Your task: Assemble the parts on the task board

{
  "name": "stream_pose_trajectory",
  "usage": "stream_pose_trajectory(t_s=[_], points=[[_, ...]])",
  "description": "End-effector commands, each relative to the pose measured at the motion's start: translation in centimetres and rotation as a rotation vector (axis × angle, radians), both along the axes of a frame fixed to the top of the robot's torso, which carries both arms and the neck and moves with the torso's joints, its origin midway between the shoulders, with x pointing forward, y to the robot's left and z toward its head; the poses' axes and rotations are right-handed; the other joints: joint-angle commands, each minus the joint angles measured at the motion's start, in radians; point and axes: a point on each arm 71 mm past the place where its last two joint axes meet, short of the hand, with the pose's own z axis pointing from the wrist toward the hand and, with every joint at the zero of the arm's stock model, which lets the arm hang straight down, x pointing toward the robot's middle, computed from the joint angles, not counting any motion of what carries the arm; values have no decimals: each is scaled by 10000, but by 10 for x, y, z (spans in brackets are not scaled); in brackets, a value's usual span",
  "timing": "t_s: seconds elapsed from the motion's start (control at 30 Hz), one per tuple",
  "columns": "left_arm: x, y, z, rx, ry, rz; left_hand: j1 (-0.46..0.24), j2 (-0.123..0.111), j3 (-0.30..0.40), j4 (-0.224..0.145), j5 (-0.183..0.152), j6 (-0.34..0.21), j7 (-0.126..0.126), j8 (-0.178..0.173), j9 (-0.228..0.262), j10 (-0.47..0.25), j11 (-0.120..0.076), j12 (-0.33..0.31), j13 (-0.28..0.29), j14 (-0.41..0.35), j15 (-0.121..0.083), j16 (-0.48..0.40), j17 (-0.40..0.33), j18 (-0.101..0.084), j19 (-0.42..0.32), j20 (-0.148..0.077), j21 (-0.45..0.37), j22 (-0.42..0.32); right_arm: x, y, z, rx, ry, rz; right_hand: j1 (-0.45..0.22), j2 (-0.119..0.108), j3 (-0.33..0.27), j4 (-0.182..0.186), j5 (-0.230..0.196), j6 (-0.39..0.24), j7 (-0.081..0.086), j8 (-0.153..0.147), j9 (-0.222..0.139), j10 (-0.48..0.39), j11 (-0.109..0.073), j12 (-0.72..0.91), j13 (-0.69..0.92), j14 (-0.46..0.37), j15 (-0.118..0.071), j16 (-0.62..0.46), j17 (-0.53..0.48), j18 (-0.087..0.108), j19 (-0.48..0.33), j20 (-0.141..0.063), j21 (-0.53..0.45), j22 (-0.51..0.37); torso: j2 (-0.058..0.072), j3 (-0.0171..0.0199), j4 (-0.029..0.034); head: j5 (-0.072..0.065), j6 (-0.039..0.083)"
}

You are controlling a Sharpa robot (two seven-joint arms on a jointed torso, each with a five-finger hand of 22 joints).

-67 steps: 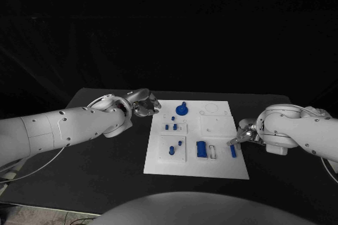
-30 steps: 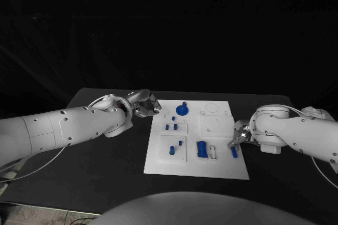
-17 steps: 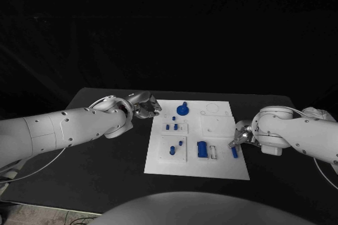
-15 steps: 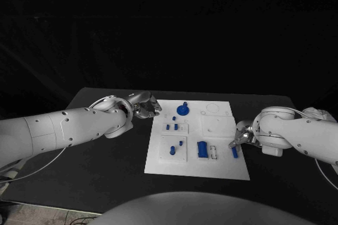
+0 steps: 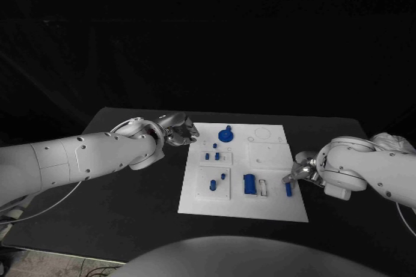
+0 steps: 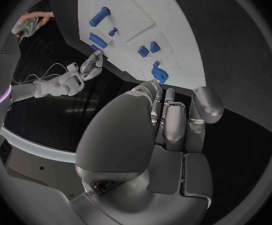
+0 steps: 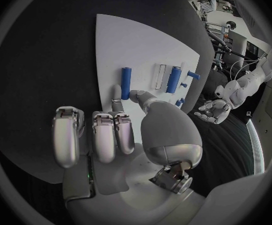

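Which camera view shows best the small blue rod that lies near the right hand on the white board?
The right wrist view shows it best: the blue rod lies large and unobstructed on the task board, just beyond the right hand. In the head view the rod is tiny, beside the right hand. In the left wrist view I cannot identify it.

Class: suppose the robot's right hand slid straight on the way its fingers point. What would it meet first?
Most likely the small blue rod-shaped part lying near the white task board's right edge. The right hand's fingertips sit just short of it; contact is unclear.
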Motion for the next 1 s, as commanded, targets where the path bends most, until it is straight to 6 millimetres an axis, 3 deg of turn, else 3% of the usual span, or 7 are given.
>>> stream_pose_trajectory(t_s=[0.03,0.5,1.0], points=[[-1,-2,-1,20,103,-70,-4,112,49,-12,36,29,39,26,5,4,42,56,-13,-46,4,-53,-9,206,-4,40,-58,1304,-1,5,3,298,23,-159,-143,1,682,-615,-121,67,-27,64,60,1041,-71,38,2634,1059,-86,35,2633,47,411,-95,55,2177,-5,-2,5,-17,0],[0,-3,-1,37,153,-114,8,118,68,-14,68,26,41,24,4,2,44,60,-16,-47,7,-47,-3,212,-14,46,-80,1299,-2,37,10,1053,445,328,-203,6,736,-631,-256,43,-36,84,102,1041,-82,38,2634,1059,-102,35,2633,76,356,-112,-61,2138,1,-3,11,-44,0],[0,-5,-2,78,255,-154,12,118,75,-15,79,22,45,21,3,-1,46,61,-18,-49,8,-47,-5,215,-20,48,-94,1296,5,55,4,1185,713,542,-258,52,796,-627,-375,-5,-28,88,134,1041,-80,38,2634,1059,-105,35,2633,83,340,-121,-95,2127,3,0,6,-39,0]])
